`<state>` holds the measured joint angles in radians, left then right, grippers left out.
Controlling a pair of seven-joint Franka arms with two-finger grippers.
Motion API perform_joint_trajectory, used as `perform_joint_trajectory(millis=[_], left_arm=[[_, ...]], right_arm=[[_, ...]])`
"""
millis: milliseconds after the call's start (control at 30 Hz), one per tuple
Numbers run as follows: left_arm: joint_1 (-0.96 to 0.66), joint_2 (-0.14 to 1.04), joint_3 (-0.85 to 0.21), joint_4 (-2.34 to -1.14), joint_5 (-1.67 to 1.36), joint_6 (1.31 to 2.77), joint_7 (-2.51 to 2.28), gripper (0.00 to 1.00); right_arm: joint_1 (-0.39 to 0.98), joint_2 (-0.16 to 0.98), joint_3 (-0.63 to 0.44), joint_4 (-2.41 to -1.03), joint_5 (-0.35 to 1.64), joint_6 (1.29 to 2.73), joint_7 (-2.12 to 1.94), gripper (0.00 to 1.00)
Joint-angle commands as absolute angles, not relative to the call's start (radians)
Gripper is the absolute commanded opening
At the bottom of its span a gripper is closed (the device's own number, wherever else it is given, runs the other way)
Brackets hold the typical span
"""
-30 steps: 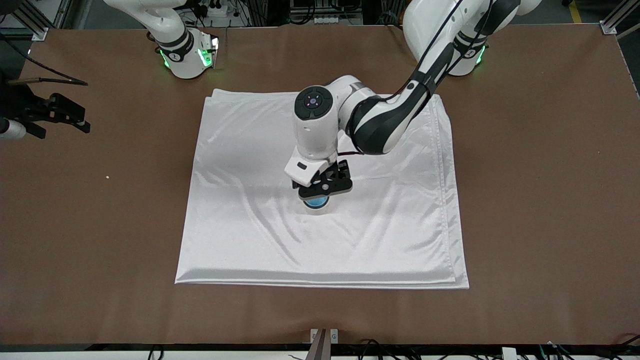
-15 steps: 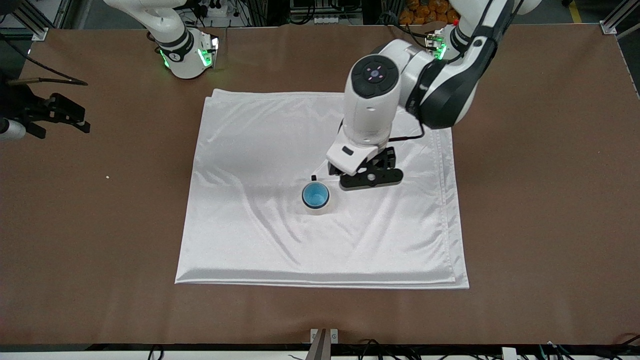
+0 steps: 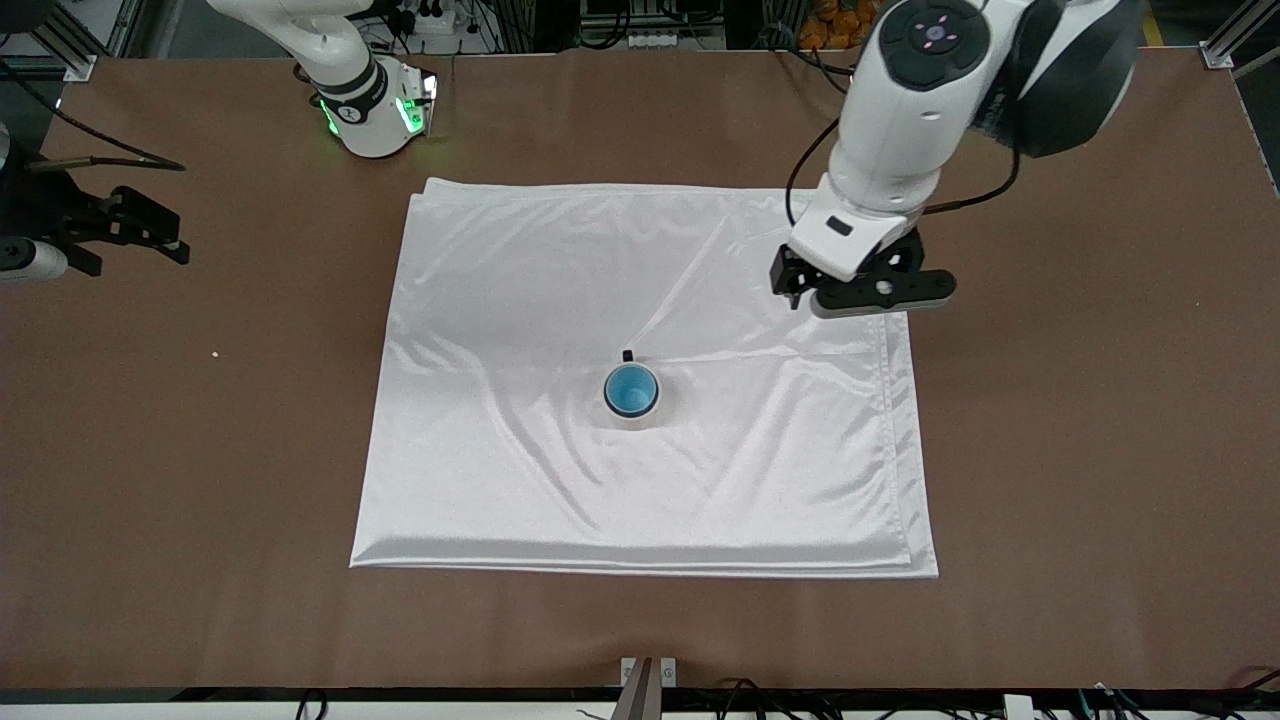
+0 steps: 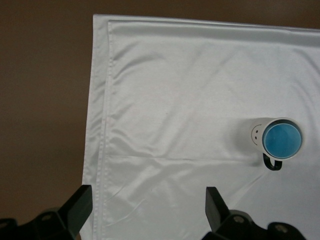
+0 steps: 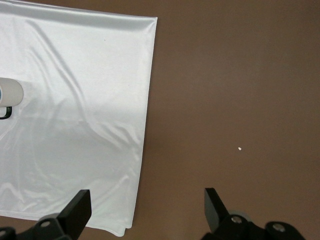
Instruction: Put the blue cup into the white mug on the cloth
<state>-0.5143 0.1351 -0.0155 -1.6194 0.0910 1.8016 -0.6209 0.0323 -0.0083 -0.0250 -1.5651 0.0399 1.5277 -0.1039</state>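
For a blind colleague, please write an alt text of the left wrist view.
A blue cup sits nested inside a white mug with a black handle and a small face mark, standing on a wrinkled white cloth. The open left gripper hangs empty over the cloth's hemmed edge, away from the mug, with brown table beside the cloth.

Light-blue cup (image 3: 631,389) — brighter blue inside; white mug (image 4: 260,133) with black handle and tiny dark face marks; shiny white cloth (image 3: 500,300); brown counter (image 3: 1080,400).

We see even, bright overhead light, with sheen and soft glare along the wrinkles of the cloth (image 3: 640,300). Shadows are faint. The table (image 3: 1100,400) looks matte and all views are sharp.
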Motion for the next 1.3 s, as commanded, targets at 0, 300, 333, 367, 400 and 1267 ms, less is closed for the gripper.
perform_joint_trajectory(millis=[0,300,333,367,400,1267], left_arm=[[-0.447,0.028,-0.026,-1.713,0.072,1.786,-0.577,1.00],[-0.318,-0.044,-0.043,-1.704,0.012,1.715,-0.391,1.00],[-0.301,-0.054,-0.049,-1.704,0.011,1.707,-0.377,1.00],[-0.284,-0.063,-0.054,-1.704,0.011,1.700,-0.361,1.00],[-0.272,-0.067,-0.058,-1.703,0.012,1.694,-0.345,1.00],[-0.149,-0.012,-0.080,-1.505,-0.020,1.572,-0.226,1.00]], right_arm=[[0.041,-0.017,-0.037,-1.571,0.052,1.523,-0.114,1.00],[0.041,-0.015,-0.037,-1.569,0.052,1.523,-0.114,1.00],[0.041,-0.015,-0.037,-1.571,0.052,1.523,-0.114,1.00],[0.041,-0.015,-0.037,-1.571,0.052,1.523,-0.114,1.00],[0.041,-0.015,-0.037,-1.571,0.052,1.523,-0.114,1.00],[0.054,-0.015,-0.037,-1.569,0.052,1.522,-0.110,1.00]])
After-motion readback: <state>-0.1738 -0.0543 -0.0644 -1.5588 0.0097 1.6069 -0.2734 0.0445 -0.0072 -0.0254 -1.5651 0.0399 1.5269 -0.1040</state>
